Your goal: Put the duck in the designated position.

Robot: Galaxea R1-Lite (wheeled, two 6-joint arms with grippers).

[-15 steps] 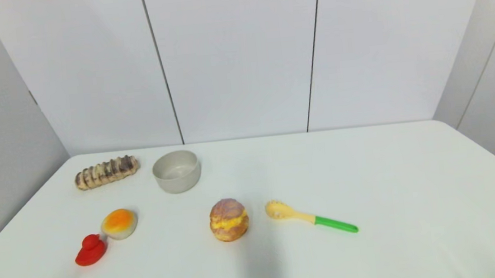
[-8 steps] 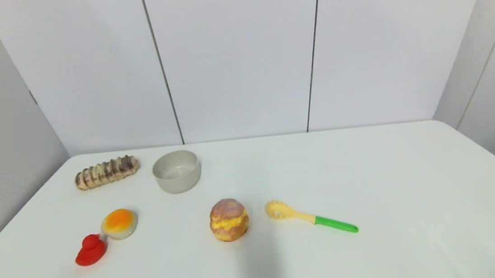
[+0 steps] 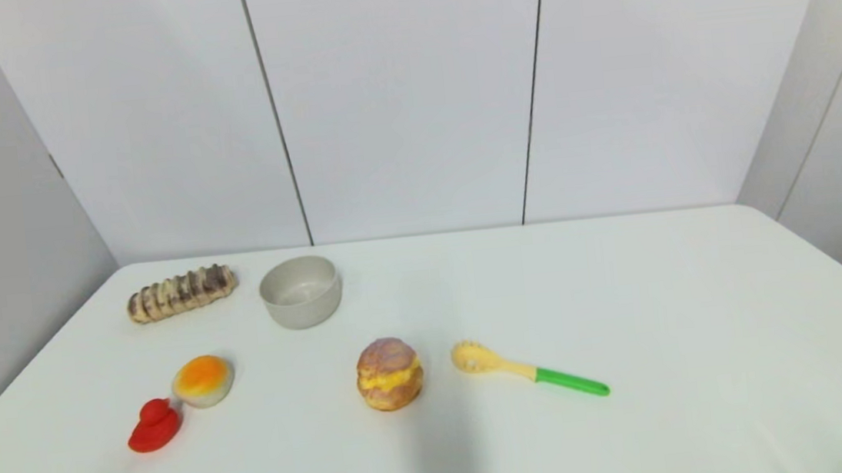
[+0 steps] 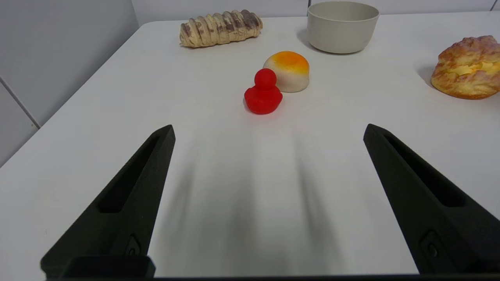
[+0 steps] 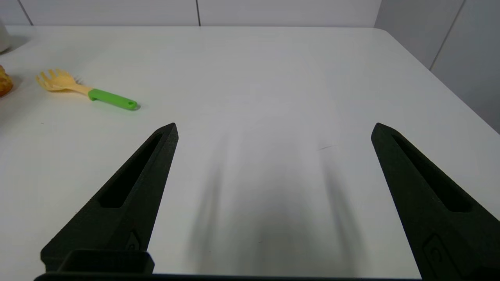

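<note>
The left gripper stands wide open and empty, low over the table. The duck sits straight ahead of its fingers, well apart, touching the orange-topped bun behind it. It should come in centred and close gently, leaving the bun alone. The right gripper waits wide open, holding nothing.

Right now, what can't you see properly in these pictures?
- Cream puff: cut off by the edge in the left wrist view.
- Duck: its face is turned away there.
- Left hand and right hand: out of the head view.
- Bowl: its far outer side is hidden.
</note>
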